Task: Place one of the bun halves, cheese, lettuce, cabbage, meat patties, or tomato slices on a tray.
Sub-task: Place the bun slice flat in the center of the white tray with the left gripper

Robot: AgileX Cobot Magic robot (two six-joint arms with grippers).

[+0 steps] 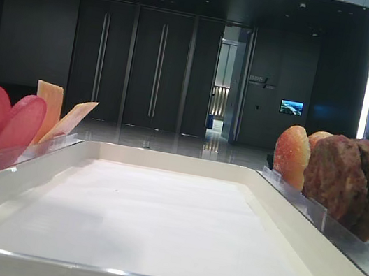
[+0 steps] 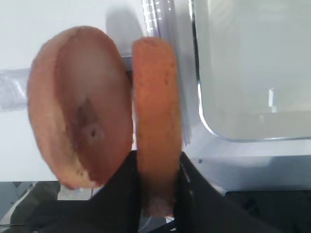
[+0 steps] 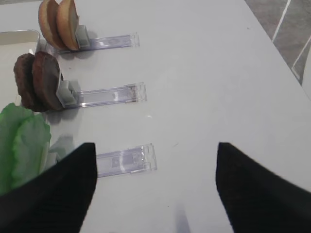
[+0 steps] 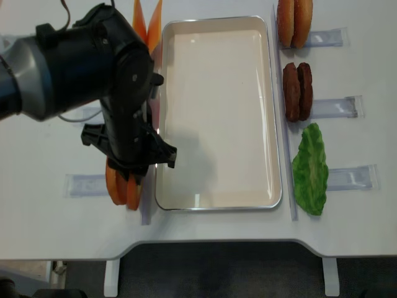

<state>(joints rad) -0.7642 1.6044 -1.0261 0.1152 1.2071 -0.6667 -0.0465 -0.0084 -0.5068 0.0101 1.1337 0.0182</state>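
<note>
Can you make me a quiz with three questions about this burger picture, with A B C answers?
1. Where are the meat patties?
A. right of the tray
B. inside the tray
C. left of the tray

2. What colour is the lettuce?
A. red
B. green
C. yellow

3. What is the left gripper doing?
A. hanging open
B. pinching a bun half
C. holding cheese

Answers: 1 A, they stand in a rack on that side. 2 B, it is bright green. 3 B, the fingers squeeze the bun's edge.
</note>
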